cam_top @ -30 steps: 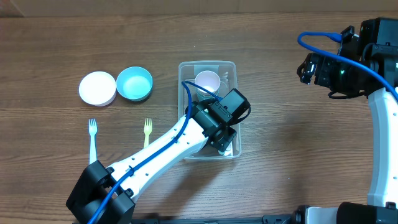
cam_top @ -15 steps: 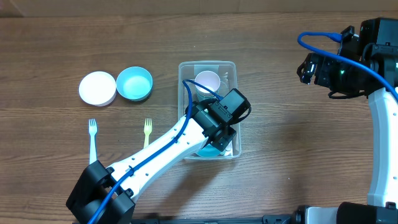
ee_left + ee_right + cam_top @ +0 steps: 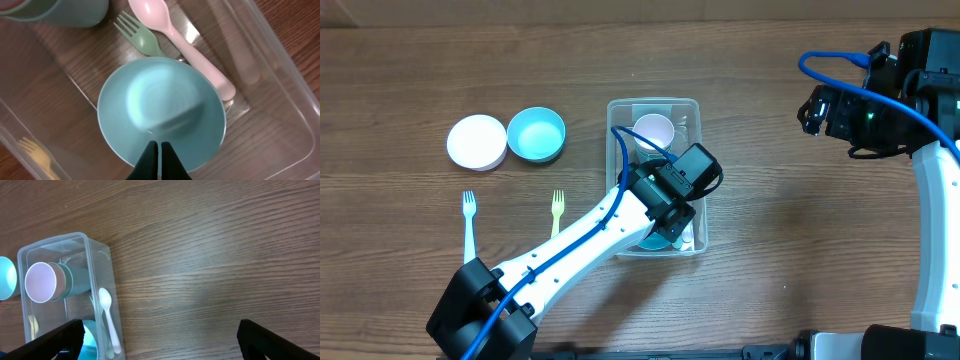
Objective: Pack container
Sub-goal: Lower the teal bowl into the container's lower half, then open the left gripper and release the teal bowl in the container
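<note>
The container holds a teal bowl, cup, pink spoon and green fork — left end effector clenched over the bowl, right end effector released.

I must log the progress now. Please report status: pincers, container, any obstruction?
Left pincer shut above teal bowl, inside container. Right pincer open, away from it. Pink spoon, green fork partly under bowl.

The table is brown wood with a darker grain, and the container is clear plastic. Inside it are a teal bowl, a pale pink spoon, a sage green fork and a teal cup with a pinkish-white end. Outside it are a white bowl, a second teal bowl and two forks: a light blue fork and a yellow-green fork.
</note>
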{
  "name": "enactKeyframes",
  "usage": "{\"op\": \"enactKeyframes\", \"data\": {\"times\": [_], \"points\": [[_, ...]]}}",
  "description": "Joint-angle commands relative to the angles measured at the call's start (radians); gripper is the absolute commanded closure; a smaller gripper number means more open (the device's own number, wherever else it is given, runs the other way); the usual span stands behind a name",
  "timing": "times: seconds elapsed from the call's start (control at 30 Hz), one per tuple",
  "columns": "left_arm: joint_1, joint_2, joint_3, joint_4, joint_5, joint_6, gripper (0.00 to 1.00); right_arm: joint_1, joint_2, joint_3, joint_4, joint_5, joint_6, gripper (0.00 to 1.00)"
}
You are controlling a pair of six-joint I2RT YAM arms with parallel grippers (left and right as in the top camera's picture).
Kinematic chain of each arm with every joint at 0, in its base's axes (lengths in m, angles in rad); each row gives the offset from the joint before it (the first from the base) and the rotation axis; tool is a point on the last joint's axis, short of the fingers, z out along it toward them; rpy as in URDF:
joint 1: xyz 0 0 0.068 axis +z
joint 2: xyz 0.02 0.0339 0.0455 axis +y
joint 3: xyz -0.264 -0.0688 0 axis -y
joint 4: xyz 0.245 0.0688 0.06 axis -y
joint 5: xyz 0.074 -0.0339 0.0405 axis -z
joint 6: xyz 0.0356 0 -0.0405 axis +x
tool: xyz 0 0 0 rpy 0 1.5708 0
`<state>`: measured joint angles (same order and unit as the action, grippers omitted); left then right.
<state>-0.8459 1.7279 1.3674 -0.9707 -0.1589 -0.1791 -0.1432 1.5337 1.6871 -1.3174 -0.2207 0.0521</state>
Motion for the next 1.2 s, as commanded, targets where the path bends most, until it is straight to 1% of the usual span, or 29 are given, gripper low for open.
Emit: {"op": "enactKeyframes", "data": {"times": [0.0, 0.33, 0.47, 0.5, 0.57, 0.67, 0.77, 0.9, 1.17], "points": [[-0.003, -0.015, 0.003, 0.002, -0.055, -0.016, 0.96, -0.003, -0.006, 0.022, 0.006, 0.003, 0.001, 0.00], [0.002, -0.015, -0.007, 0.028, -0.088, -0.008, 0.96, -0.003, -0.006, 0.022, 0.006, 0.003, 0.001, 0.00], [0.018, -0.015, -0.026, 0.045, -0.084, -0.037, 0.96, -0.003, -0.006, 0.022, 0.006, 0.003, 0.001, 0.00], [0.021, -0.015, -0.033, 0.054, -0.084, -0.061, 0.96, -0.003, -0.006, 0.022, 0.006, 0.003, 0.001, 0.00], [0.024, -0.015, -0.059, 0.073, -0.085, -0.174, 0.96, -0.003, -0.006, 0.022, 0.006, 0.003, 0.001, 0.00], [0.030, -0.015, -0.070, 0.054, -0.086, -0.381, 0.96, -0.003, -0.006, 0.022, 0.006, 0.003, 0.001, 0.00], [0.036, -0.015, -0.071, 0.048, -0.085, -0.505, 0.96, -0.003, -0.006, 0.022, 0.006, 0.003, 0.001, 0.00], [0.036, -0.015, -0.103, 0.068, -0.085, -0.571, 0.96, -0.003, -0.006, 0.022, 0.006, 0.003, 0.001, 0.00], [0.039, -0.015, -0.245, 0.228, -0.087, -0.706, 0.96, -0.003, -0.006, 0.022, 0.006, 0.003, 0.001, 0.00]]}}
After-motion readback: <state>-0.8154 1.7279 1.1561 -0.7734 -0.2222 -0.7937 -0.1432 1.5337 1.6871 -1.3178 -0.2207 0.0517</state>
